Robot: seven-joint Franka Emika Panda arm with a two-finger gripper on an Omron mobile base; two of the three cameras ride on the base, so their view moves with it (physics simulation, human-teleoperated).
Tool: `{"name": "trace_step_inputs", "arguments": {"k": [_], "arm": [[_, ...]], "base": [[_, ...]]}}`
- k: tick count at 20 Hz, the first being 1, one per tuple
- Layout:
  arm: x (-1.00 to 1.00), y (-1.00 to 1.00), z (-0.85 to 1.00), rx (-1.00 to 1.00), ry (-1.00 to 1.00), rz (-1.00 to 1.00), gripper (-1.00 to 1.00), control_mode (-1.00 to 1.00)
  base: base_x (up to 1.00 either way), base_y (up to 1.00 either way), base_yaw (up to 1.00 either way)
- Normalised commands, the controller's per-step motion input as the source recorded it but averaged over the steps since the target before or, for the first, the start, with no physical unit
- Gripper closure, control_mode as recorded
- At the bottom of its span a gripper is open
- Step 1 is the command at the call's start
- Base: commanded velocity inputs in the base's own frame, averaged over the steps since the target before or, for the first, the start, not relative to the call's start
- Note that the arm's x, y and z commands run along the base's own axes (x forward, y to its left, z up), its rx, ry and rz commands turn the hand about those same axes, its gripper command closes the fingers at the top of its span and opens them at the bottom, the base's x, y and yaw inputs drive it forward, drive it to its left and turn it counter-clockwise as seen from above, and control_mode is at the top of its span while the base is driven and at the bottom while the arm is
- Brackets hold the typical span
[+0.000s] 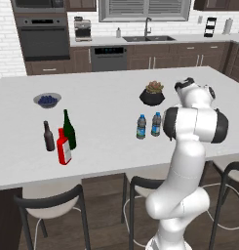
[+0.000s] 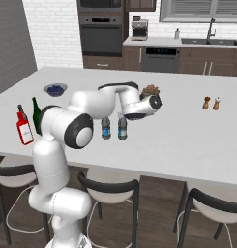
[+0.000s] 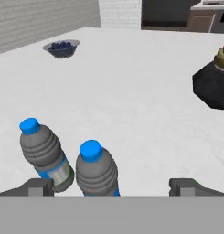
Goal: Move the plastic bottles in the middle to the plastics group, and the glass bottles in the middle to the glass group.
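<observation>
Two small clear plastic bottles with blue caps stand side by side near the middle of the island, one [image 1: 141, 127] [image 3: 42, 157] left of the other [image 1: 156, 124] [image 3: 96, 170]. My gripper [image 3: 113, 187] hangs open just above and behind them, touching neither, with the right-hand bottle between its fingertips' line. At the far left the red flat-sided glass bottle [image 1: 64, 147] [image 2: 24, 128] stands upright right beside the tall green wine bottle [image 1: 69, 129] and the shorter brown bottle [image 1: 49, 136] of the glass group.
A black pot with a succulent [image 1: 152, 94] [image 3: 213, 84] sits just behind the water bottles. A blue bowl [image 1: 47, 100] [image 3: 61, 47] is at the far left. Salt and pepper shakers [image 2: 211, 103] stand to the right. Dark chairs [image 1: 48, 202] line the island's front edge.
</observation>
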Motion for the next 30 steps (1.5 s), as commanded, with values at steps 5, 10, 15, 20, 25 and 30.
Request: {"name": "trace_step_inputs", "arguments": {"k": [5,10,15,20,25,30], "arm": [[0.15,0.28,0.00,-0.01,0.02,0.00,-1.00,-1.00],[0.21,0.15,-0.06,0.00,0.01,0.00,-1.00,-1.00],[0.17,0.03,-0.24,-0.01,0.00,0.00,-1.00,-1.00],[0.00,0.13,-0.13,-0.01,0.00,0.00,-1.00,-1.00],[0.00,0.13,0.00,0.00,0.00,0.00,-1.00,-1.00],[0.00,0.09,-0.01,0.00,0.00,0.00,-1.00,-1.00]], "base": [[0.00,0.00,0.00],[0.00,0.00,0.00],[0.00,0.00,0.00],[0.00,0.00,0.00],[0.00,0.00,0.00],[0.00,0.00,0.00]]}}
